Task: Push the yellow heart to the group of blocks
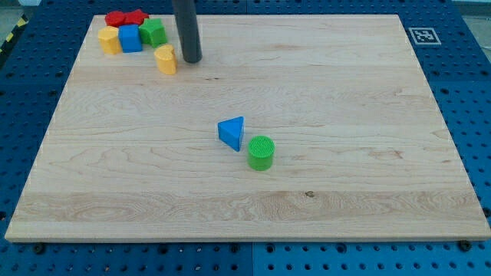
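**Yellow heart just short of the group**

We found my tip (192,60) on the wooden surface (345,115), just to the view's right of the yellow heart (166,59). We carried no gripper, only a bare rod with hold of nothing. The heart lay near the top-left group: a red block (124,18), a yellow block (109,40), a blue cube (130,38) and a green block (153,31). Well apart, mid-surface, a blue triangle (232,133) stood just beside a green cylinder (261,152).
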